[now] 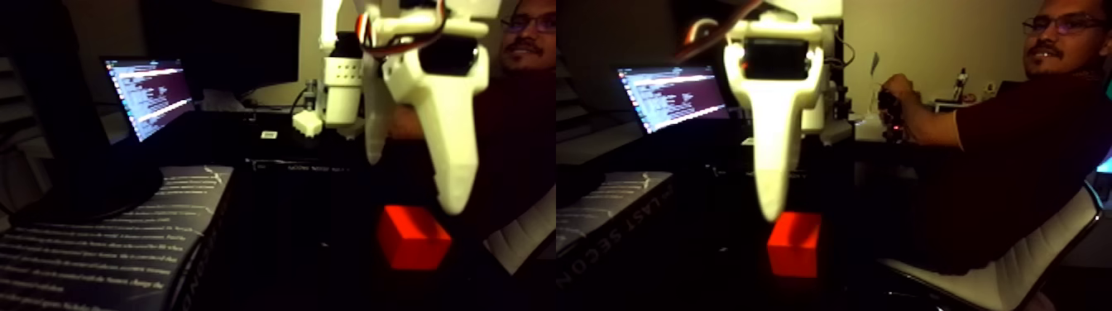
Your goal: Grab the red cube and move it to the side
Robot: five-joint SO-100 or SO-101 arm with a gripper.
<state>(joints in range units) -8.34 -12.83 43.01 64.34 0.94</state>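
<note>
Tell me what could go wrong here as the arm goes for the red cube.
1. The gripper hangs just above the red cube, apparently off-centre; a finger might land on top and knock it aside.
2. The table is very dark, so judging depth is hard.
3. A book lies nearby; a pushed cube could slide against it.

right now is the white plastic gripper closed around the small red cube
No, the white plastic gripper hangs just above the small red cube, whose sides are bare, with no finger against them.
</note>
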